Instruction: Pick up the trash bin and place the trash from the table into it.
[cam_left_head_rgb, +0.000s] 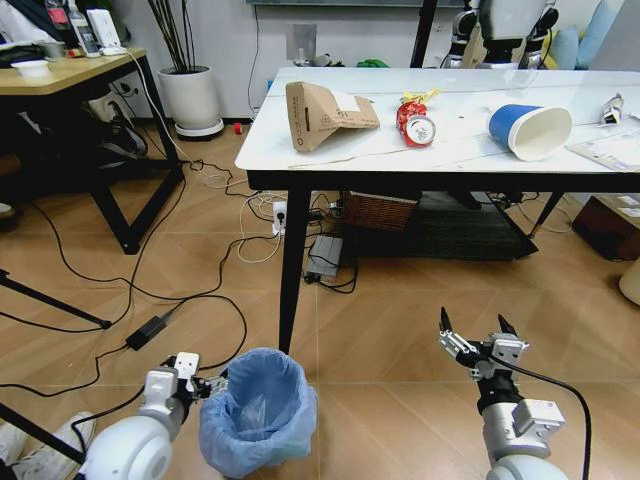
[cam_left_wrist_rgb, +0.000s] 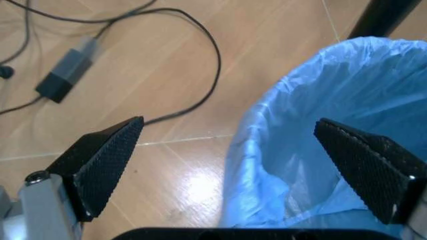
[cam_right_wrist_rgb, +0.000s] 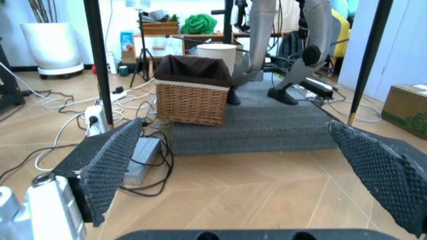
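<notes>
The trash bin, lined with a crinkly blue bag, stands on the floor in front of the table. My left gripper is at its left rim. In the left wrist view this gripper is open across the bin's rim, one finger over the floor and one over the bag's inside. My right gripper hangs open and holds nothing above the floor to the right. On the table lie a brown carton, a crushed red can, a yellow wrapper, a blue paper cup and papers.
A black table leg stands just behind the bin. Cables and a power adapter trail over the floor at left. A wicker basket sits under the table. A wooden desk and a white planter stand at the back left.
</notes>
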